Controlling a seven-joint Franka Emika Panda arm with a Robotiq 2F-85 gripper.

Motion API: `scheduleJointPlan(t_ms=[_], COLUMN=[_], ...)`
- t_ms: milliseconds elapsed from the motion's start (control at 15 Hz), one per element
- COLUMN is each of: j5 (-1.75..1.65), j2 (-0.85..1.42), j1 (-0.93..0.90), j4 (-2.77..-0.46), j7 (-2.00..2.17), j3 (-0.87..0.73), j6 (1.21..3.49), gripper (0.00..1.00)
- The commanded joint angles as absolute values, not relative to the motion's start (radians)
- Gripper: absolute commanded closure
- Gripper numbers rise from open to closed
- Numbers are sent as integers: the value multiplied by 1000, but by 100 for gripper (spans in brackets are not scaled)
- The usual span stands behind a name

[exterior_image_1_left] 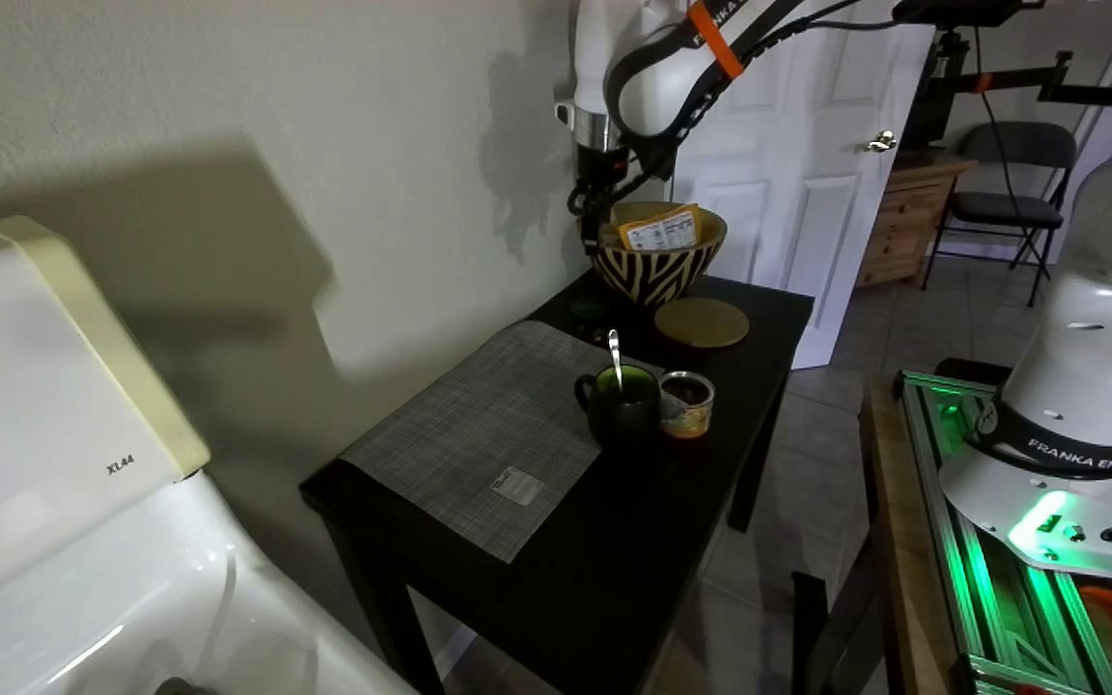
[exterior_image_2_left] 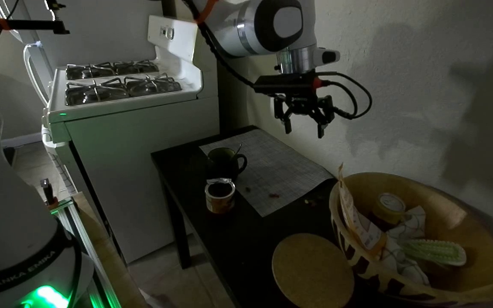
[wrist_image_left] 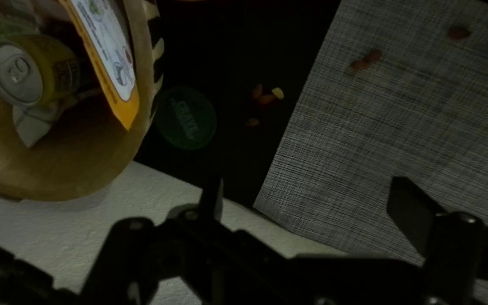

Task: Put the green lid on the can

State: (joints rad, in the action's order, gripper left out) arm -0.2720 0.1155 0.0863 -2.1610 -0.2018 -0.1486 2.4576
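The green lid (wrist_image_left: 186,118) is a dark green disc with pale lettering. It lies flat on the black table beside the woven basket in the wrist view. It shows faintly as a dark disc (exterior_image_1_left: 591,308) in an exterior view and is hidden in the other exterior picture. The can (exterior_image_1_left: 686,403), small and open with peeled foil, stands next to a dark mug in both exterior views (exterior_image_2_left: 220,196). My gripper (exterior_image_2_left: 304,131) is open and empty, high above the table near the wall. In the wrist view its fingers (wrist_image_left: 307,197) are wide apart, with the lid up and left of them.
The zebra-patterned basket (exterior_image_2_left: 482,239) holds a yellow can (wrist_image_left: 53,70), a packet and a green brush. A mug (exterior_image_1_left: 624,410) with a spoon touches or nearly touches the can. A round board (exterior_image_2_left: 313,269), grey placemat (exterior_image_1_left: 479,425), nuts (wrist_image_left: 265,97) and the wall are close.
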Motion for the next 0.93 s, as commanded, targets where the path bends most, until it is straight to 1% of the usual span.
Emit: scheduleJointPlan(t_ms=[0, 200, 467, 867], j5=[-437, -462, -453, -456], j2=[277, 404, 560, 740], j1=[63, 60, 68, 49], j4=[-2069, -1990, -1846, -1681], j7=[-56, 2, -27, -9], j3=[-149, -165, -187, -222], j6=[2486, 2497, 2488, 2516], gripper=[0, 0, 0, 0])
